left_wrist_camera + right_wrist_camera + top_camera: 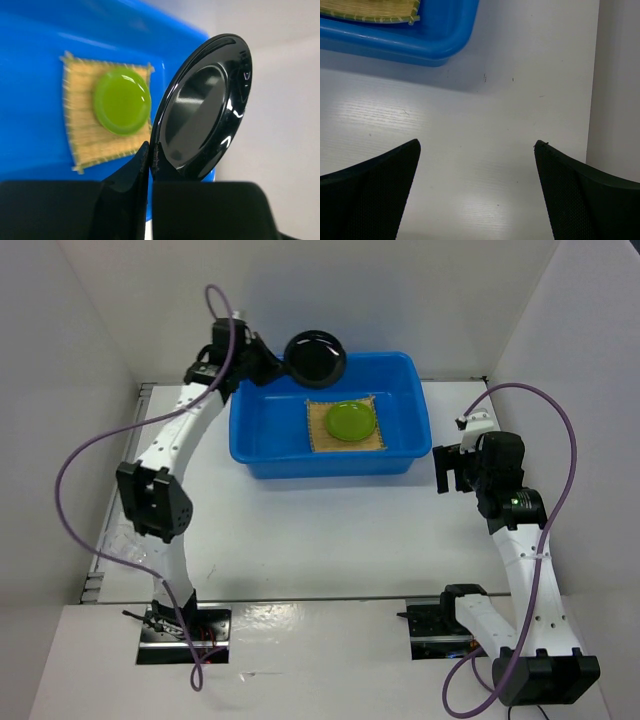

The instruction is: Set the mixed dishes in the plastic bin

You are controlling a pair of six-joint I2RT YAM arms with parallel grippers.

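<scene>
Top: left gripper [272, 362] pinches small round black plate [316, 357] by its rim over the far edge of the big blue plastic bin [418, 415]; round lime-green plate [350, 421] on square woven bamboo mat [322, 437] lies inside. Left wrist: black plate tilted on edge, so the next move is probably to lower it and release. Right wrist: right gripper [477, 145] spread, empty.

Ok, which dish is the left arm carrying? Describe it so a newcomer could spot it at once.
Find the big blue plastic bin at the far side of the table. Over its far rim the left gripper pinches a small round black plate by the edge. It is glossy and tilted in the air, unlike the lime-green plate lying flat on the woven mat inside.
</scene>
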